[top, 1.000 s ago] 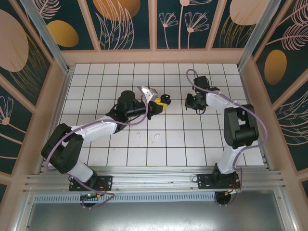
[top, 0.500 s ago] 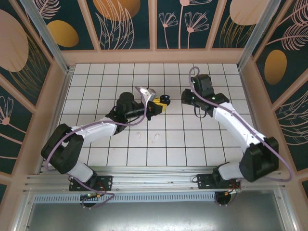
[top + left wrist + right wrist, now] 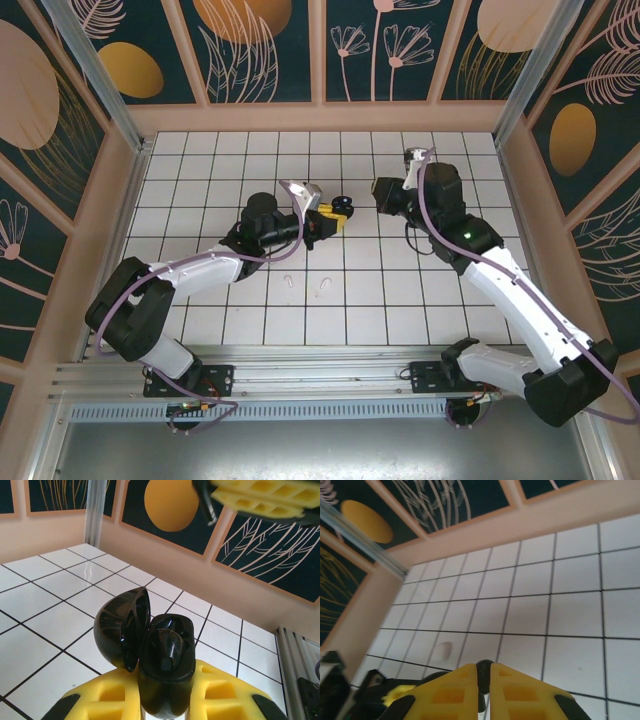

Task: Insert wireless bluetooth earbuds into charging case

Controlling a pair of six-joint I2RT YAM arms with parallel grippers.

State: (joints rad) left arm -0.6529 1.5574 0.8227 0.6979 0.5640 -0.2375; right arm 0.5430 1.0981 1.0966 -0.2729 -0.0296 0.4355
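case first: your left gripper (image 3: 333, 213) has its jaws clamped on the black charging case (image 3: 343, 208), held up off the tiled surface (image 3: 400, 300) near the middle of the top view. from the left wrist, the charging case (image 3: 167, 662) sits between the yellow pads (image 3: 227, 695). its lid (image 3: 122, 630) is swung open toward 9 o'clock and the mouth of the body is turned toward the lens. the long axis of the body runs roughly 12 to 6 in that view. i cannot tell whether a bud already sits in the glossy wells.

your right gripper (image 3: 381, 192) hangs near the case, apart from it. seen from the right wrist, the right gripper (image 3: 484, 675) has its jaws all but together with a small dark sliver pinched between them. i take that for a black earbud (image 3: 483, 666), though too little shows to be sure.

the relation that matters: in the top view the open case lies at about 9 o'clock from the right jaws, a shade toward 8 — so the right arm is the one to carry the bud across while the left only steadies the case. you will likely need to line the bud's stem up with a well before lowering.

one white earbud (image 3: 290, 281) and a second white earbud (image 3: 325, 287) lie on the surface at 6 to 7 o'clock from the left jaws, well apart from the case.
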